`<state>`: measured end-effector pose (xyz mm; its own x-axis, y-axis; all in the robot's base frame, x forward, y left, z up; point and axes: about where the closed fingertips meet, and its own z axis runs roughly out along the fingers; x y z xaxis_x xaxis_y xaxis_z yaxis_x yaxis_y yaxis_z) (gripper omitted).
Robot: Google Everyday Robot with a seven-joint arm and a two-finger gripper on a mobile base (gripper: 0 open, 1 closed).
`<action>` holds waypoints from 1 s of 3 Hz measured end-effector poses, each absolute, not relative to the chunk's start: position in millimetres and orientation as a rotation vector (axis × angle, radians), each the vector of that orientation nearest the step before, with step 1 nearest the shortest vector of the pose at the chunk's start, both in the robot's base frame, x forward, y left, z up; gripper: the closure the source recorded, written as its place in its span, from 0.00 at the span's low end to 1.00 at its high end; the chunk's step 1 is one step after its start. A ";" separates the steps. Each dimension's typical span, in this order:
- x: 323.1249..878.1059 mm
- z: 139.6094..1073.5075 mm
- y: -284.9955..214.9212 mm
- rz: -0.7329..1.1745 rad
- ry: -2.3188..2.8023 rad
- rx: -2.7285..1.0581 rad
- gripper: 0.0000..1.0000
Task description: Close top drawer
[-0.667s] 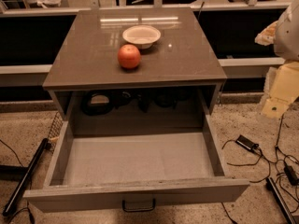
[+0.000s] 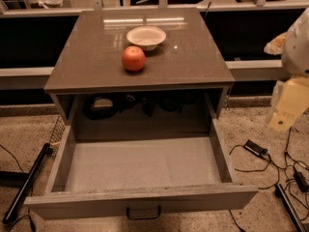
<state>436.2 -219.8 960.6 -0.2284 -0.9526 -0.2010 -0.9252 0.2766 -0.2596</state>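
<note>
The top drawer [image 2: 140, 166] is pulled far out of the grey-brown cabinet, showing its plain grey inside. Its front panel [image 2: 145, 199] is at the bottom of the view, with a small dark bar handle [image 2: 143, 212] at its centre. My gripper [image 2: 285, 110], cream-coloured, hangs at the right edge of the view. It is beside the cabinet's right side, above the floor, and apart from the drawer.
An orange-red fruit [image 2: 133, 58] and a white bowl [image 2: 146, 36] sit on the cabinet top [image 2: 193, 57]. Dark items [image 2: 101, 105] lie in the cavity behind the drawer. Cables and a small box [image 2: 254, 148] lie on the floor at right. A black bar [image 2: 26, 185] lies at left.
My gripper has sunk slightly at the right edge. The drawer stands open as before.
</note>
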 end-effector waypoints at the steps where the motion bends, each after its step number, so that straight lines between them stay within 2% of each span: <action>1: 412.9 929.7 -239.0 -0.242 2.220 -1.681 0.00; 3: 410.4 900.1 -244.7 -0.218 2.224 -1.689 0.00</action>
<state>410.4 -244.7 900.1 -0.2362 -0.9560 -0.1742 -0.9040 0.2819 -0.3215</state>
